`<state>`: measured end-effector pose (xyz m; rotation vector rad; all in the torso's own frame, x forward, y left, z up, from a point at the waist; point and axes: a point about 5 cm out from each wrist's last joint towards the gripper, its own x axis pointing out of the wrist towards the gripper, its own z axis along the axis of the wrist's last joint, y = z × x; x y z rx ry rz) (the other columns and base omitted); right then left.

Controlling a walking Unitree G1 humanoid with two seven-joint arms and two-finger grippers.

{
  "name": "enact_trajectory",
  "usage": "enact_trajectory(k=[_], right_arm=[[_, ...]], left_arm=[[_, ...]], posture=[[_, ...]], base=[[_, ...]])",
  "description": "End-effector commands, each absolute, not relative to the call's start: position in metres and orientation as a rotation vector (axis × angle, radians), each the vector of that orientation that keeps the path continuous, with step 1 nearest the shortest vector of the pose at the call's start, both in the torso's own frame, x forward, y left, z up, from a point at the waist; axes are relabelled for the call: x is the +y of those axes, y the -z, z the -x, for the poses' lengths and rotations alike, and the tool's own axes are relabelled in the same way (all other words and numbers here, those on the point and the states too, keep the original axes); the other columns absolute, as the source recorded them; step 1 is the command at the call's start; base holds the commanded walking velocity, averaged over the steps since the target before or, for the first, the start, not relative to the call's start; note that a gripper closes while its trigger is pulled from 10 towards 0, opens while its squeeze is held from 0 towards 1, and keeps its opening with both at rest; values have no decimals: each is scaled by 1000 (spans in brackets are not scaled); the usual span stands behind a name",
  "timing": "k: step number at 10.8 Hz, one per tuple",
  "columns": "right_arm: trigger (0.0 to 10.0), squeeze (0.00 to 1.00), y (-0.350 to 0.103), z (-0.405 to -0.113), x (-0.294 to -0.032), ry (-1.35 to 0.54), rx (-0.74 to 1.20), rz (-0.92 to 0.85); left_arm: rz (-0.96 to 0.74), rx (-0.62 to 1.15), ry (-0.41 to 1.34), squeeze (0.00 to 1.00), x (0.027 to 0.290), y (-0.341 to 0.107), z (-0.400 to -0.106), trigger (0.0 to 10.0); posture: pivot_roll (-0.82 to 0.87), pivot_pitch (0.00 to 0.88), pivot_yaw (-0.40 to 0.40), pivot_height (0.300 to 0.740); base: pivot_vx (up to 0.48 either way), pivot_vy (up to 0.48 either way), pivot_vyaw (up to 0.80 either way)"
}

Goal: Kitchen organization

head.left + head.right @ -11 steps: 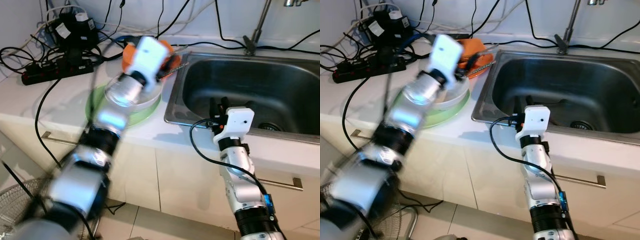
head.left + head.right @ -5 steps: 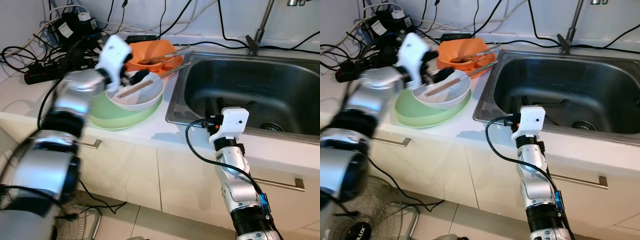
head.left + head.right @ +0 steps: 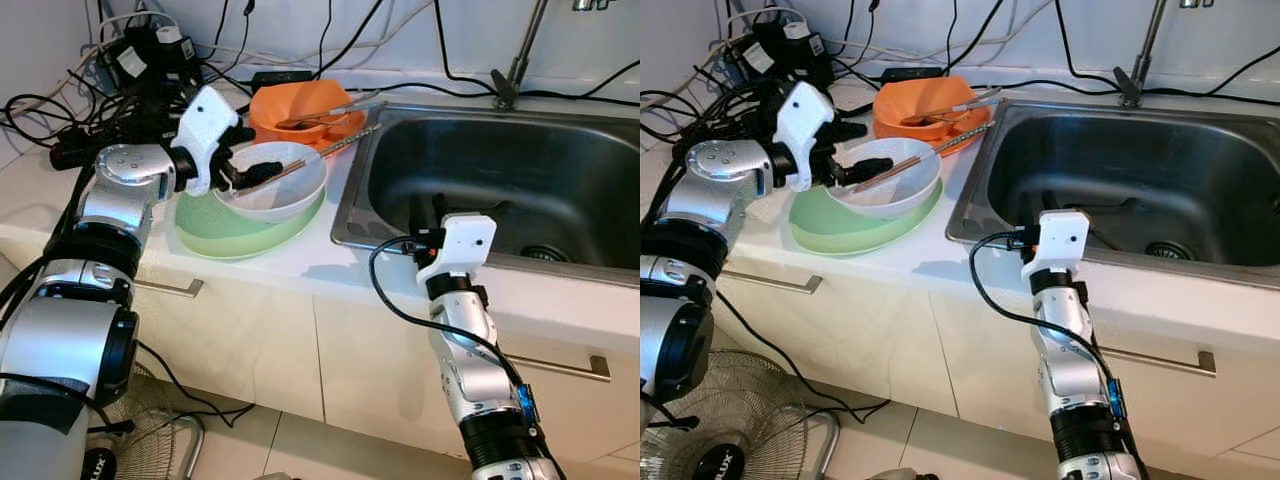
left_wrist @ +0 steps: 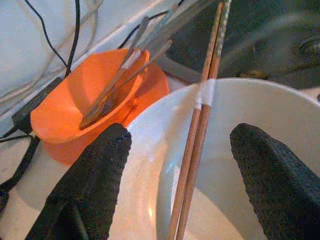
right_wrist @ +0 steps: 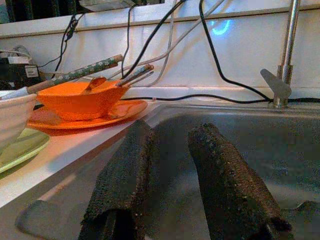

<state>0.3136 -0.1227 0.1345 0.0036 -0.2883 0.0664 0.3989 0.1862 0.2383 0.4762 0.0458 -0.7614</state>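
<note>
White counter (image 3: 300, 270), steel sink (image 3: 560, 170)

Black fingers (image 4: 95, 180) spread wide over a white bowl (image 4: 235, 125), chopsticks (image 4: 200, 125) lying across it; beyond, orange bowl (image 4: 75, 107) holding what looks like cutlery.

Left arm: bent, reaching in from the worktop's left side.
Left pincer (image 3: 243, 160): fingers spread wide apart, holding nothing.
Right arm: stretched forward and raised at the worktop's front edge.
Right pincer (image 5: 172, 165): fingers a little apart, holding nothing.
</note>
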Motion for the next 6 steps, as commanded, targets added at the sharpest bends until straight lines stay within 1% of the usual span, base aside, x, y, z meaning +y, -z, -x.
enact_trajectory(k=[1,3,6], right_arm=[[10000,0,-135,-315,-121,-63,-292,-5],[10000,0,-135,-316,-121,-61,-289,-5],[10000,0,-136,-316,-122,-55,-296,-6]], left_arm=[[-518,74,756,0,186,-237,-400,10000],[-520,83,708,0,169,-227,-406,10000],[-532,96,675,0,153,-219,-409,10000]], posture=[[61,0,119,740],[62,0,119,740],[51,0,126,740]], base=[[0,0,0],[0,0,0],[0,0,0]])
